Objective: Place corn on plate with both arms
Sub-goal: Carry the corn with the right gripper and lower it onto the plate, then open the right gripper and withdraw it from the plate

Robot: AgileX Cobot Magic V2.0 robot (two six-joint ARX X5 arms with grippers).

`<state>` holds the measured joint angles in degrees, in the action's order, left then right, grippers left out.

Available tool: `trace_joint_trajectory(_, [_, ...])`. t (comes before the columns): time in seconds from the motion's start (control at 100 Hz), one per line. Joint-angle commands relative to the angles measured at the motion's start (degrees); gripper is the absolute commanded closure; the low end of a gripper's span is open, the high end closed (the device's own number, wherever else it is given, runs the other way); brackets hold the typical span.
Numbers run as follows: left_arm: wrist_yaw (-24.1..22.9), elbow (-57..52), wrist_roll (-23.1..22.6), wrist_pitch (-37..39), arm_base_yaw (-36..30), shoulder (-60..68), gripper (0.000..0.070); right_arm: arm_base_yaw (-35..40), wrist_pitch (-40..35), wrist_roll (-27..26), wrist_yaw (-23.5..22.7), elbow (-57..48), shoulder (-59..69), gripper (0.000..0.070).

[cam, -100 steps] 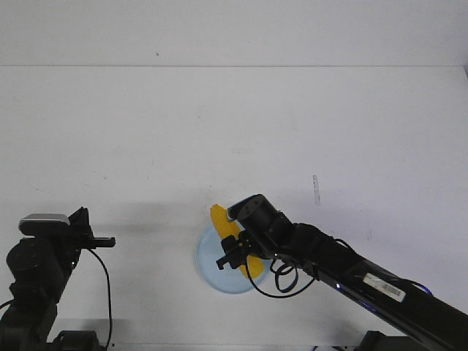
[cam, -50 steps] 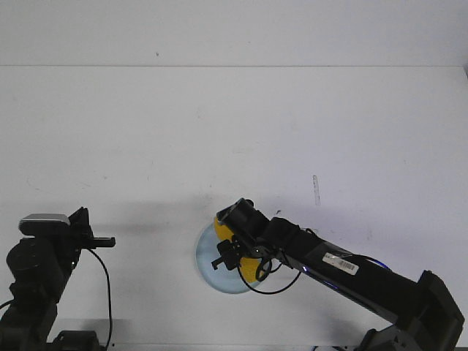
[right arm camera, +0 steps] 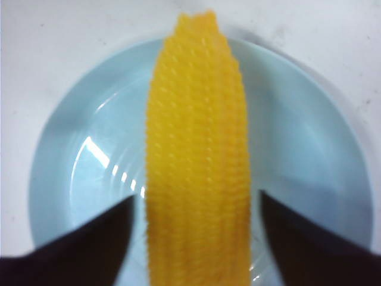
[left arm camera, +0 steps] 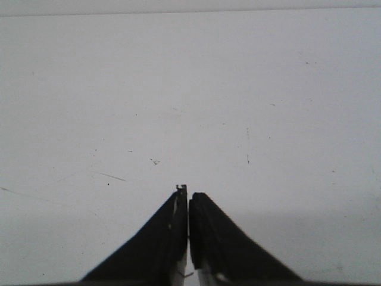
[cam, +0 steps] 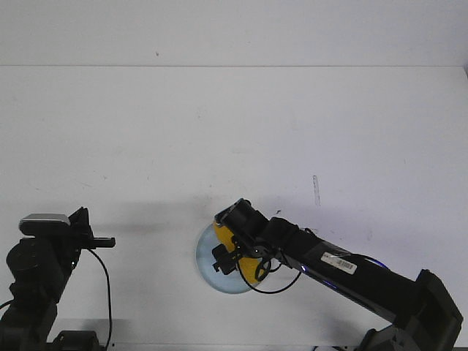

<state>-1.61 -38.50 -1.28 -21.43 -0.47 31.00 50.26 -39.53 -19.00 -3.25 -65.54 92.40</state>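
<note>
The yellow corn point(right arm camera: 196, 119) lies lengthwise across the pale blue plate point(right arm camera: 71, 149). My right gripper point(right arm camera: 197, 196) straddles it with the jaws open and a gap of plate showing on each side of the cob. In the front view the right gripper point(cam: 230, 256) sits low over the plate point(cam: 207, 269) near the table's front edge and hides most of the corn point(cam: 221, 232). My left gripper point(cam: 108, 241) hovers at the front left, far from the plate. In the left wrist view the left gripper point(left arm camera: 188, 193) is shut and empty over bare table.
The white table point(cam: 234, 131) stretches away behind the plate. A small dark mark point(cam: 316, 189) lies on it to the right of the plate. The right arm's black cable point(cam: 274, 281) loops beside the plate.
The right arm has swung lower and nearer over the plate, bringing the corn down with it. The left arm has not moved.
</note>
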Motion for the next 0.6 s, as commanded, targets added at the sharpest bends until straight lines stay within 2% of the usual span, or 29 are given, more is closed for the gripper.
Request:
trace_joint_trajectory(0.0, [-0.1,-0.3,-1.1,0.5,0.0,0.0,0.0700,0.7,0.7,2.4,0.1,-0.9,1.1,0.0000])
trace_joint_trajectory(0.32, [-0.1,-0.3,-1.1,0.5,0.0,0.0,0.0700,0.3,1.6,4.3,0.2,-6.1,0.9,0.0014])
trace_joint_trajectory(0.44, [-0.1,-0.3,-1.1,0.5,0.0,0.0,0.0700,-0.9,0.5,6.3,0.3,-11.1,0.5,0.0145])
trace_joint_trajectory(0.59, [-0.1,-0.3,-1.0,0.4,0.0,0.0,0.0700,-4.5,-1.2,9.8,0.3,-17.3,-0.5,0.0419])
